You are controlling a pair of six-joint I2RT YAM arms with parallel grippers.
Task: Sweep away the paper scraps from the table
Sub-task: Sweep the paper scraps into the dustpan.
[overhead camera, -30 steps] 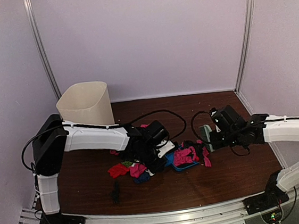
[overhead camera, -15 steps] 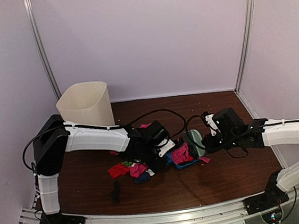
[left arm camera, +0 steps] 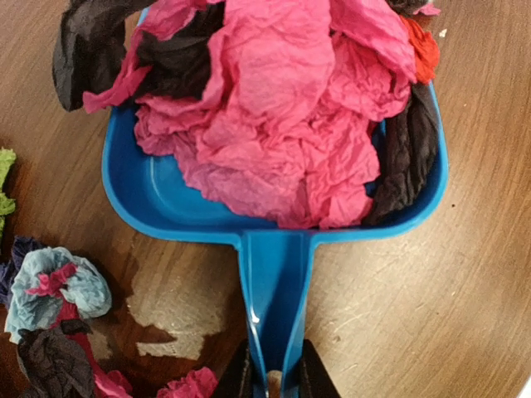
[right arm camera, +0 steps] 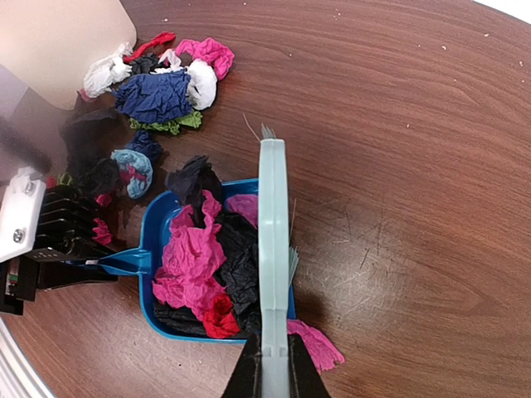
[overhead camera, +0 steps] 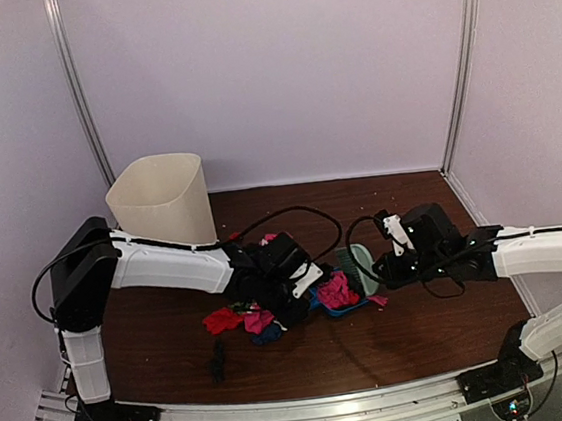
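Observation:
My left gripper point(left arm camera: 275, 383) is shut on the handle of the blue dustpan point(left arm camera: 158, 199), which lies on the table point(overhead camera: 414, 327) heaped with pink, black and red paper scraps point(left arm camera: 282, 99). My right gripper point(right arm camera: 273, 375) is shut on the pale green hand brush point(right arm camera: 273, 215), held edge-on across the dustpan's open mouth point(right arm camera: 153, 224). One pink scrap point(right arm camera: 315, 342) lies on the table just outside the pan. More scraps point(right arm camera: 162, 91) in dark blue, white, green and pink lie beyond the pan. In the top view the pan point(overhead camera: 344, 307) sits between both grippers.
A cream waste bin point(overhead camera: 162, 196) stands at the back left behind the left arm. Loose scraps point(overhead camera: 234, 321) lie left of the dustpan, with a dark one point(overhead camera: 217, 358) nearer the silver front rail point(overhead camera: 312, 408). Black cables loop over the table behind the pan.
The right gripper has drawn the brush leftward to the dustpan's mouth, pushing pink scraps into the pan. The left gripper and dustpan stayed almost still.

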